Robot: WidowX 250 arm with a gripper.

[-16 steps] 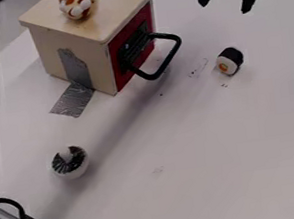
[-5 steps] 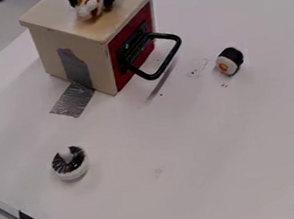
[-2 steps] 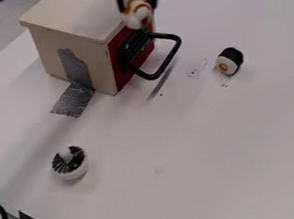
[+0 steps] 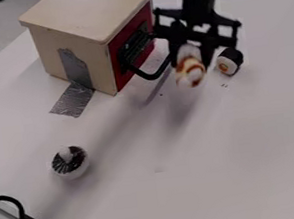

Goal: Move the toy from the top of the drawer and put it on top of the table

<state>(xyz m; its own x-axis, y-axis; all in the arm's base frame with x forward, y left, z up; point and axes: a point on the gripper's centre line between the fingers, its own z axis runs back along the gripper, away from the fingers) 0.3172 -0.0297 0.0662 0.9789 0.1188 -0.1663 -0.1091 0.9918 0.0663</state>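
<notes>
drawer: a pale wood box (image 4: 71, 20) with a red front that faces right in the view; the landmark for every place below.
claw: black (image 4: 192, 62), hanging down right of the drawer, out in front of its red front, pinching the toy between its two fingers.
toy: white with orange-brown patches (image 4: 190, 73), in the claw, right of the drawer and lower in the view than its top; it looks to be held up off the table (image 4: 248, 144).
handle: a black loop (image 4: 147, 75) sticking out from the drawer's red front; its outer end is partly hidden behind the claw, and i cannot tell if the two touch.
sushi: black and white with an orange middle (image 4: 227, 63), on the table, farther right of the drawer than the toy.
tape: grey (image 4: 74, 70), stuck on the drawer's side wall and running down onto the table beside it.
ball: white with a black, ribbed-looking patch (image 4: 69, 163), on the table below the drawer in the view, well apart from it.
cable: a black curve (image 4: 18, 208), far below and left of the drawer.
</notes>
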